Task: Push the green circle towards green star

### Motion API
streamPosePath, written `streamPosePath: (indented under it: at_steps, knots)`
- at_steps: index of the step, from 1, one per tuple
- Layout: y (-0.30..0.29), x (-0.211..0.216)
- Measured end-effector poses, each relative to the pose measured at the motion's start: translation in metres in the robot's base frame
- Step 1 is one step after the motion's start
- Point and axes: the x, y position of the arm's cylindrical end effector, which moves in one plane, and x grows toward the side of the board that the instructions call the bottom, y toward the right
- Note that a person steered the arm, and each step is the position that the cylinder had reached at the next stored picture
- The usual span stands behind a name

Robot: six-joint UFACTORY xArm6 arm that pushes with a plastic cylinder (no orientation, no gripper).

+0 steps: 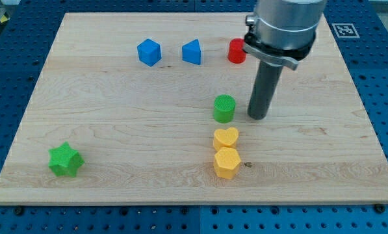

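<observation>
7 blocks are seen on a pale wooden board [116, 97] that is laid over a blue perforated table [5, 78]. The green circle [224, 108] is placed just right of the frame's centre, standing upright as a short cylinder. The tip [258, 117] is set down on the board just beside the circle's right side; a narrow gap seems to be left between them, though contact cannot be ruled out. No jaws are carried by the arm: it is ended by a plain dark rod, and nothing is held by it.

The green star [65, 160] is found in the lower left of the frame, well apart from the circle. Just below the circle, a yellow heart [225, 138] and a yellow hexagon [227, 162] are stacked in a column, touching each other.

Along the upper part of the frame, a blue cube [149, 52] and a blue wedge-like block [192, 52] are placed near each other. A red cylinder [236, 51] is seen to their right, just left of the arm's grey housing [284, 26].
</observation>
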Motion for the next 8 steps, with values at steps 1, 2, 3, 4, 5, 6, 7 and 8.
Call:
streamPosePath:
  at_steps: [1, 2, 3, 4, 5, 6, 7, 8]
  knots:
    - [-0.018, -0.002]
    - [-0.039, -0.003]
    - [-0.058, -0.007]
    - [-0.069, -0.024]
    - [-0.082, -0.028]
    - [-0.097, -0.032]
    - [-0.105, -0.035]
    - [-0.115, -0.035]
